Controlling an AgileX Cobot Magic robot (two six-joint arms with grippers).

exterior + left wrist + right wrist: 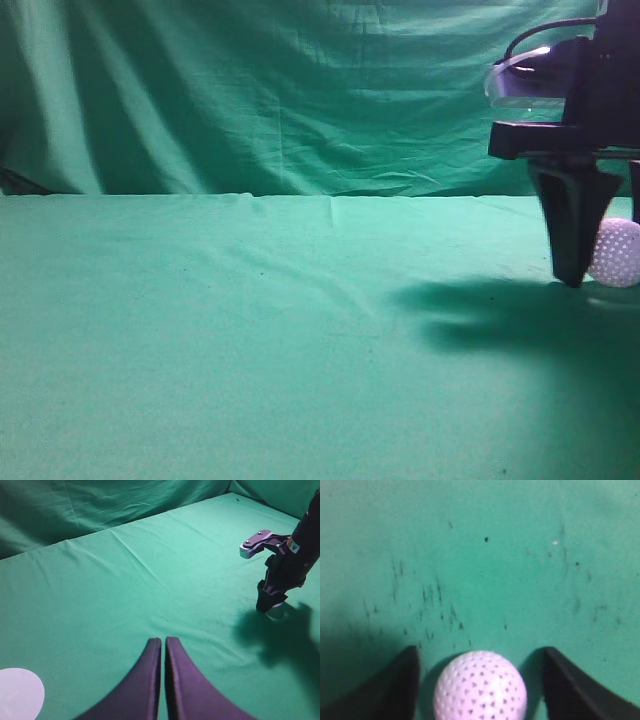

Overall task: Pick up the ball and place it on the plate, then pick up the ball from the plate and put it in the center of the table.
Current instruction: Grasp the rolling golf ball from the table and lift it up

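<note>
The white dimpled ball (pixel 617 252) rests on the green table (pixel 250 330) at the far right. My right gripper (pixel 598 275) is lowered over it, with its fingertips near the cloth. In the right wrist view the ball (pixel 480 687) lies between the open jaws (pixel 480 650), with a gap on each side. My left gripper (pixel 160 641) is shut and empty above the table. The white plate (pixel 17 695) lies at the bottom left of the left wrist view. The right gripper (pixel 270 605) also shows there at the far right, hiding most of the ball.
A draped green curtain (pixel 280 90) hangs behind the table. Dark specks mark the cloth (pixel 435 600) ahead of the ball. The right arm casts a shadow (pixel 480 310) on the table.
</note>
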